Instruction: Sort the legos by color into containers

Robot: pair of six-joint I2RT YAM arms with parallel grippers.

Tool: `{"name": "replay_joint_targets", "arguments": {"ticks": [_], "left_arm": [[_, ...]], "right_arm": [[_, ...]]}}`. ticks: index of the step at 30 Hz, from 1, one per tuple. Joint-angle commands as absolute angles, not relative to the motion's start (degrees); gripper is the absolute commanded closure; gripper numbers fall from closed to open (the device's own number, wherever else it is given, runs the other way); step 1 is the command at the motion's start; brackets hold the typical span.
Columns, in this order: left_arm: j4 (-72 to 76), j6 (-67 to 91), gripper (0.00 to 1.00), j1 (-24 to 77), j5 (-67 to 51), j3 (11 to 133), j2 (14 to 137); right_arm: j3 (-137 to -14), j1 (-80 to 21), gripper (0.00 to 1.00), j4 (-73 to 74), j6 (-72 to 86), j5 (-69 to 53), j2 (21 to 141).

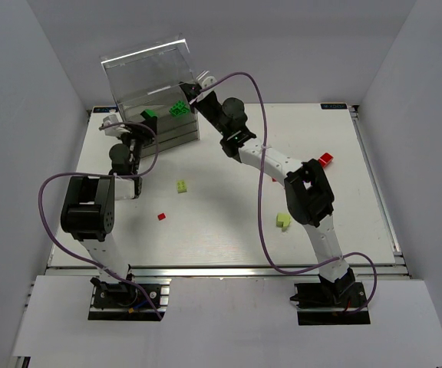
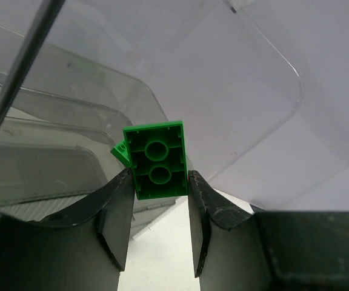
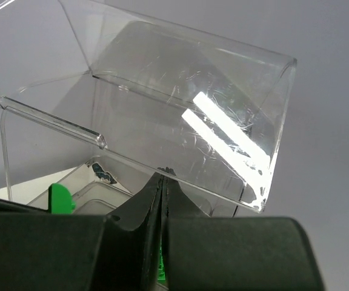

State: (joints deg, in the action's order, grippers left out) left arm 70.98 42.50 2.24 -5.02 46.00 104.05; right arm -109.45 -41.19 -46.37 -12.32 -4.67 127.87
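- Legos [image 1: 179,109] in bright green show in the top view through the wall of the clear cabinet [image 1: 140,77] at the far left of the tabletop [image 1: 229,245], so part of the green lot looks put away.
- In the same view the left pincer [image 1: 147,116] holds a green brick [image 1: 149,114] just beside the cabinet's near face. The right pincer [image 1: 199,86] sits at the cabinet's upper right edge.
- Loose on the tabletop lie a pale yellow-green brick [image 1: 183,185] near the middle and a second pale brick [image 1: 283,221] nearer and to the right. A small red brick [image 1: 161,216] lies left of the middle and a larger red brick [image 1: 325,159] far to the right. None of these four is sorted.
- In the left wrist view the left pincer [image 2: 159,179] pinches the green brick [image 2: 156,160] by its long sides, hollow underside toward the camera. It is raised before the clear cabinet [image 2: 235,91], with a sliver of another green piece [image 2: 120,151] behind it. It is not yet let go.
- In the right wrist view the right pincer [image 3: 163,182] has its fingers pressed together close to the clear cabinet [image 3: 180,103]. I cannot tell whether they nip a clear edge.
- By my judgement green is nearly finished, while the pale and red bricks are all left to do.
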Motion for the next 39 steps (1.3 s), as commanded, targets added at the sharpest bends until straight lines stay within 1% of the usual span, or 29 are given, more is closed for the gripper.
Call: {"name": "replay_joint_targets", "arguments": {"ticks": [1, 13, 22, 27, 28, 29, 31, 32, 35, 36, 39], "left_arm": [[68.6, 39.2, 1.0, 3.3, 1.1, 48.7, 102.9], [65.2, 39.1, 0.98, 5.4, 9.4, 54.2, 106.5], [58.3, 37.6, 0.98, 8.6, 17.0, 60.7, 109.1], [53.9, 37.2, 0.95, 9.2, 20.5, 63.8, 109.8], [51.6, 37.3, 0.92, 9.2, 20.9, 64.4, 109.8], [50.4, 37.5, 0.81, 9.2, 21.1, 64.9, 109.7], [46.9, 37.7, 0.7, 9.2, 21.3, 66.3, 109.7], [46.3, 37.7, 0.54, 9.2, 21.4, 66.4, 109.4], [45.6, 37.7, 0.43, 9.2, 21.3, 66.1, 108.9], [45.4, 37.7, 0.41, 9.2, 21.0, 66.2, 108.5], [45.7, 37.4, 0.39, 9.2, 19.3, 66.0, 107.3]], "right_arm": [[-112.9, -41.8, 1.0, -49.0, -11.5, -4.0, 127.3], [-113.7, -41.8, 1.0, -48.4, -11.2, -4.0, 127.2], [-113.6, -41.8, 1.0, -48.3, -10.8, -4.0, 126.7], [-113.1, -41.7, 1.0, -48.3, -10.5, -3.7, 126.4], [-113.0, -41.8, 1.0, -48.4, -10.4, -3.7, 126.3], [-112.9, -41.7, 1.0, -48.5, -10.4, -3.7, 126.1], [-112.2, -41.8, 1.0, -48.8, -10.4, -3.7, 125.9], [-112.1, -41.8, 1.0, -48.8, -10.4, -3.7, 125.8], [-111.4, -41.8, 1.0, -49.0, -10.4, -3.6, 125.3], [-111.4, -41.7, 1.0, -49.0, -10.4, -3.6, 125.3], [-111.1, -41.7, 1.0, -49.0, -10.4, -3.5, 125.0]]}}
